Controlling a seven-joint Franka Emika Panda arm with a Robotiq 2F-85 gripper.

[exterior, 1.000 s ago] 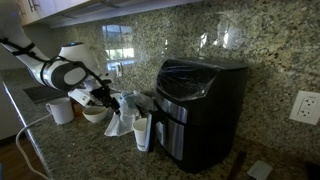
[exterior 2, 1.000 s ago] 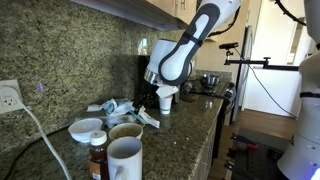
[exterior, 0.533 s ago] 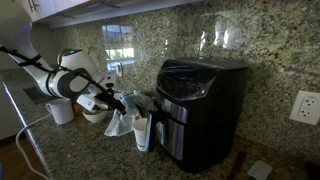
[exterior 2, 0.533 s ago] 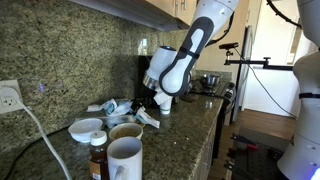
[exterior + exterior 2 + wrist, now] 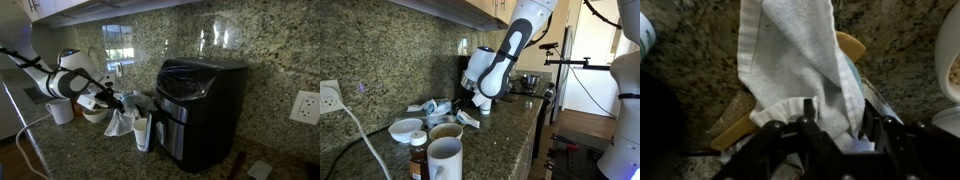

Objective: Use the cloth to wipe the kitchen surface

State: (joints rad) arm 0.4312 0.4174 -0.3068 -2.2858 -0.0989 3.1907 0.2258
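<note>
Lying bunched under the gripper [image 5: 836, 130], the cloth [image 5: 798, 58] fills most of the wrist view and covers what lies under it. Only the two ends of a wooden utensil [image 5: 738, 126] poke out from beneath, so its kind is hard to tell, and a white bowl [image 5: 951, 60] is cut off at the edge. The dark fingers [image 5: 806, 122] run out of the bottom of that view, yet the cloth's folded hem sits between them, so they are closing on the cloth. Its free end is spread over the granite counter [image 5: 690, 60]. In an exterior view the gripper [image 5: 105, 100] is a dark blur near the black appliance [image 5: 200, 105], with the cloth lying beneath it just beside a small white cup [image 5: 143, 132]. In an exterior view a mug [image 5: 445, 158] and a bottle [image 5: 418, 158] in the foreground block part of the counter. The fingers have begun to close since half a second ago, while against a second ago the forearm sits a little lower. The arm [image 5: 510, 50] comes down from above, bends at the wrist and holds the gripper low over the counter.
</note>
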